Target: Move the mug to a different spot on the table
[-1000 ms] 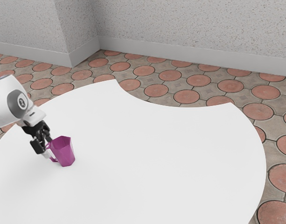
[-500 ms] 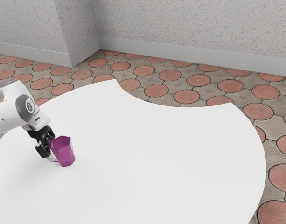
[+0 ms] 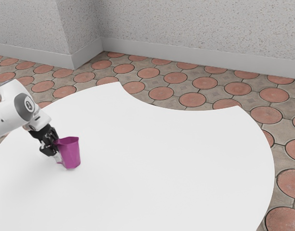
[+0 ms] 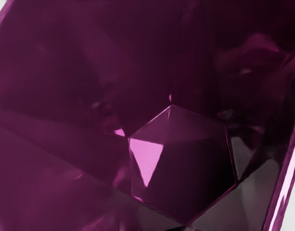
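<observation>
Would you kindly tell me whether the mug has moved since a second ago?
Yes: against the table, the mug shifted slightly toward the exterior view's right.

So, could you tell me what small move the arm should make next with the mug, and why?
Probably a short lift straight up. The gripper is against the purple mug at its side toward the exterior view's left, and the mug sits tilted, low over the white table. Raising it first should keep its base from dragging before carrying it toward the exterior view's right.
</observation>
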`<state>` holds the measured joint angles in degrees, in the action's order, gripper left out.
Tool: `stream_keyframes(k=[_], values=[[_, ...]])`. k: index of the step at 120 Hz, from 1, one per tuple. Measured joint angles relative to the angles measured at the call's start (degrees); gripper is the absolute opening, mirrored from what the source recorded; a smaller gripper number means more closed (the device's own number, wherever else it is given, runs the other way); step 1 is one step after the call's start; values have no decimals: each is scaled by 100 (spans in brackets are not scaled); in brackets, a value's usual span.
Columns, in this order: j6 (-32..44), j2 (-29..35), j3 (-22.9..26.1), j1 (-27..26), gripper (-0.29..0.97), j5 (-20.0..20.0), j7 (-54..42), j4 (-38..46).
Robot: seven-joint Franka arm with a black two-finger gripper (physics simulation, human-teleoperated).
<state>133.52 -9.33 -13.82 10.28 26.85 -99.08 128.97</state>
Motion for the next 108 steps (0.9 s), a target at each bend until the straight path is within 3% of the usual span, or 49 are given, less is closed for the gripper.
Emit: stream_keyframes(k=[22, 51, 87, 108], values=[[-90, 307, 248, 4, 9, 742, -400, -5], [-159, 258, 559, -53, 5, 1667, -829, -226], [-179, -1083, 933, -222, 4, 1990, -1185, -1519], [-189, -1557, 951, -215, 3, 2017, -1319, -1761]])
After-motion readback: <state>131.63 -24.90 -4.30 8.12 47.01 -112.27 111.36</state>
